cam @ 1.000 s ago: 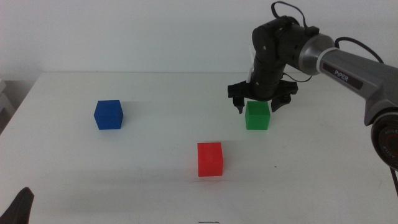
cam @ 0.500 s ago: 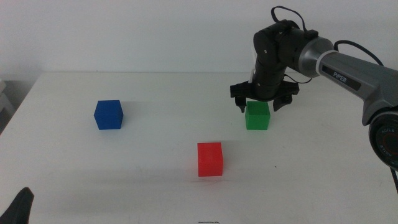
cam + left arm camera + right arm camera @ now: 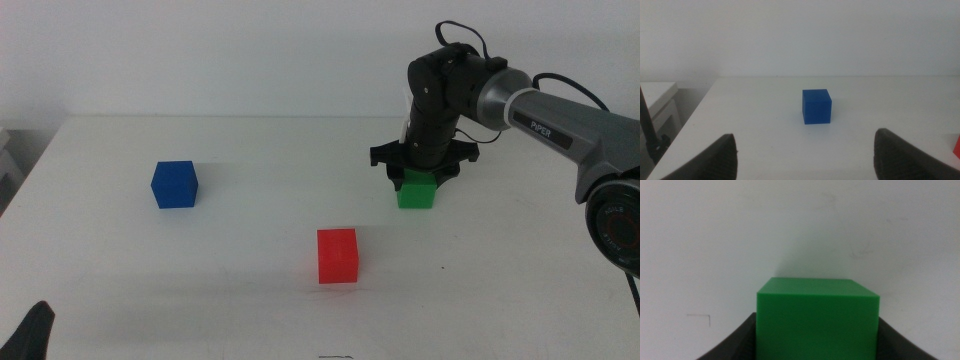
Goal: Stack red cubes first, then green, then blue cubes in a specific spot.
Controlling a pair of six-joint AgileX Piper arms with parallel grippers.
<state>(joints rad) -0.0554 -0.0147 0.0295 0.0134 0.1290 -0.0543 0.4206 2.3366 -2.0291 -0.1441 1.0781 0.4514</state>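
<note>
Middle view, right gripper [image 3: 421, 172]: it is low over the green cube [image 3: 416, 189], one jaw on each side of it. The jaws have just closed on it, and they squeeze it.
Middle view, red cube [image 3: 337, 255]: it sits alone on the white table [image 3: 250, 290], nearer the camera than the green one, well apart from it. I judge it marks the stacking spot, since red goes first.
Middle view, blue cube [image 3: 174, 184]: far to the left side, untouched.
Left wrist view, left gripper [image 3: 805, 150]: jaws wide apart and holding nothing, facing the blue cube [image 3: 816, 106]; this arm waits.
Right wrist view, green cube [image 3: 817, 317]: it fills the space between the two dark jaws, centred, probably so the grip holds it squarely. Both jaws are in contact with it.
</note>
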